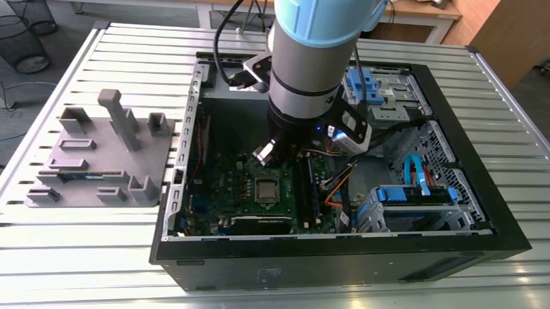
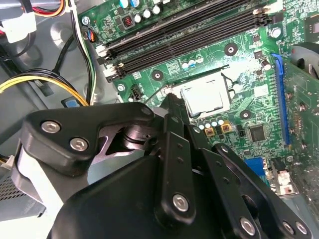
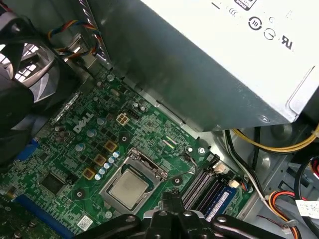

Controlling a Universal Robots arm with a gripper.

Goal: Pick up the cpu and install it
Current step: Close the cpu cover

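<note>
CPU (image 3: pixel 128 188): a small square chip with a dull silver top. It lies flat in the socket in the middle of a green motherboard (image 3: pixel 75 149), with a metal frame around its edges. Both wrist views show it seated there, and it appears again in the second wrist view (image 2: pixel 205 95). In the exterior view the CPU (image 1: pixel 267 188) is a pale square deep inside an open black computer case (image 1: pixel 481 193), which lies on its side on a slatted metal table (image 1: pixel 86 257).

The robot arm reaches straight down into the case. Its black gripper (image 3: pixel 172 191) hangs low over the board, with the fingers pressed together and nothing between them. The fingertips sit just beside one corner of the socket, on the side nearest the long black memory slots (image 3: pixel 199 189). I cannot tell whether they touch the frame. In the second wrist view the gripper (image 2: pixel 169 99) points at that same corner.

A large grey metal box with a white label (image 3: pixel 224 74) overhangs one end of the board. Yellow and black cables (image 2: pixel 40 79) run along the case floor. On the table, towards the exterior view's left, stands a grey parts holder (image 1: pixel 94 161), well apart from the gripper (image 1: pixel 275 158).
</note>
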